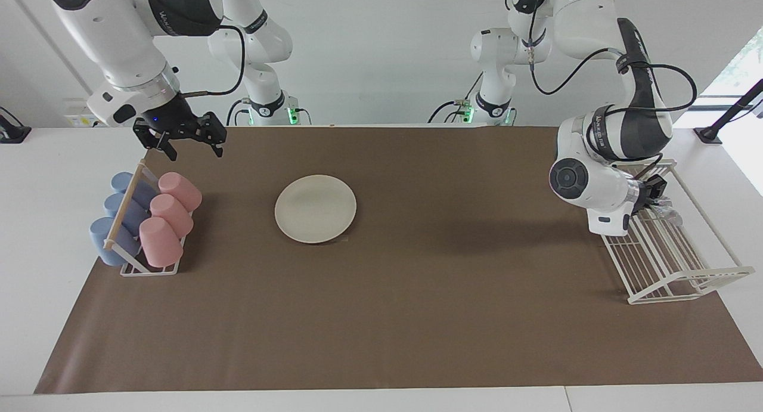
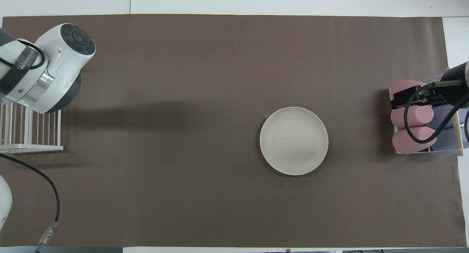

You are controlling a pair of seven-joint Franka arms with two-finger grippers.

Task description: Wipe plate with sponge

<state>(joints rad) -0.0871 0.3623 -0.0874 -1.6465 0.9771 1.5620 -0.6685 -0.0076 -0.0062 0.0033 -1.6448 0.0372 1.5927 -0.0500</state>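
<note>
Plate (image 1: 315,208) lies flat on the brown mat (image 1: 417,316), nearer the cup rack (image 1: 143,227) than the wire rack (image 1: 673,251). Left gripper (image 1: 656,200) is up over the wire rack, fingertips together, apparently pinching something clear (image 1: 666,208), which is barely visible. Right gripper (image 1: 189,145) waits above the cups, jaws apart. Judgement: set the clear thing down in the wire rack and let go; the mat between rack and plate is bare.
</note>
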